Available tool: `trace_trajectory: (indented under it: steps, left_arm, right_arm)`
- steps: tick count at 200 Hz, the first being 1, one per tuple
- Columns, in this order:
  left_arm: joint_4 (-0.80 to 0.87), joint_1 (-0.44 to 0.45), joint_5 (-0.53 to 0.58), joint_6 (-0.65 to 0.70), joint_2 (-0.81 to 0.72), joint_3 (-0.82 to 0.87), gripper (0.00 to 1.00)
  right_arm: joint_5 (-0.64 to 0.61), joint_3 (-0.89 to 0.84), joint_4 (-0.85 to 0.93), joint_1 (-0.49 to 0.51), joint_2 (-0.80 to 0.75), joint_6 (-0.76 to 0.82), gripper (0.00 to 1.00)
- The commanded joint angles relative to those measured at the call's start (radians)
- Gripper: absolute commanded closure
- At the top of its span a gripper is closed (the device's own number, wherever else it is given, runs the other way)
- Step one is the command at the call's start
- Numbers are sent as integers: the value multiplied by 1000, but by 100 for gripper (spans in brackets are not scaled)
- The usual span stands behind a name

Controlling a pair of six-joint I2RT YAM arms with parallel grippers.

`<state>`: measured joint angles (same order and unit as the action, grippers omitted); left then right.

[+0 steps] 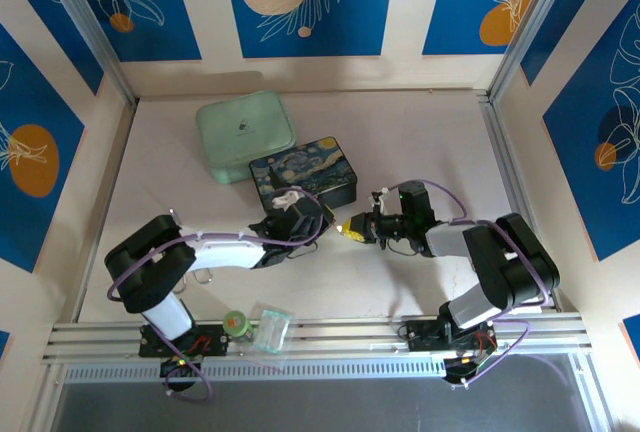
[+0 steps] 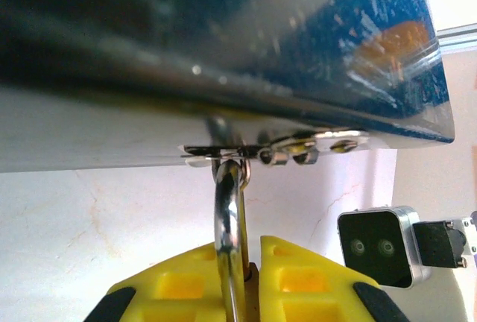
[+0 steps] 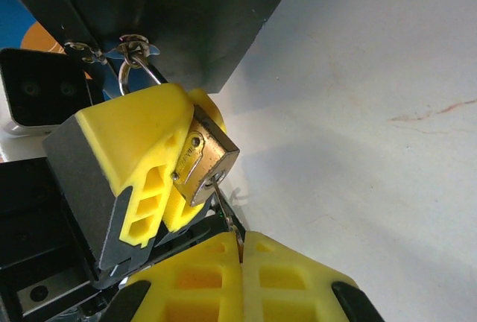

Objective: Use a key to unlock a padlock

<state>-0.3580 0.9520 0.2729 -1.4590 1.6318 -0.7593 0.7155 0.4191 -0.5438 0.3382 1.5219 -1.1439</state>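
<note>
Left claw (image 2: 250, 271) clamped on padlock (image 3: 209, 159); right claw (image 3: 241, 252) pinches key (image 3: 224, 204), tip in keyway; shackle (image 2: 226, 218) through box hasp (image 2: 277, 152).

Pale, faintly veined table (image 1: 420, 142), edged at the near side by an aluminium rail (image 1: 400, 330). Toward the back left, a mint-green rounded case (image 1: 245, 135) lying flat. Just in front of it and to the right, close against its corner, a dark starry-night painted box (image 1: 303, 174). Near the front left, a thin silvery wire loop (image 1: 203, 274), too small to make out well. At the near edge by the rail, a small green-capped jar (image 1: 235, 323) just beside a clear plastic container (image 1: 271, 331).
</note>
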Motion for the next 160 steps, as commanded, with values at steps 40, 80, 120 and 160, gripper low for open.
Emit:
trace_trajectory:
  steps: [40, 80, 120, 160]
  left_arm:
    - [-127, -1, -46, -58, -39, 3, 100]
    - [-131, -1, -68, -70, -56, -6, 100]
    - [-104, -1, -64, -66, -50, -24, 100]
    - [-121, -3, -75, -76, -29, -30, 100]
  right_arm:
    - [5, 19, -189, -2, 54, -86, 100]
    - [38, 13, -389, 6, 132, -152, 100]
    - [13, 18, -409, 34, 134, -136, 100]
    - [32, 12, -452, 33, 134, -110, 100]
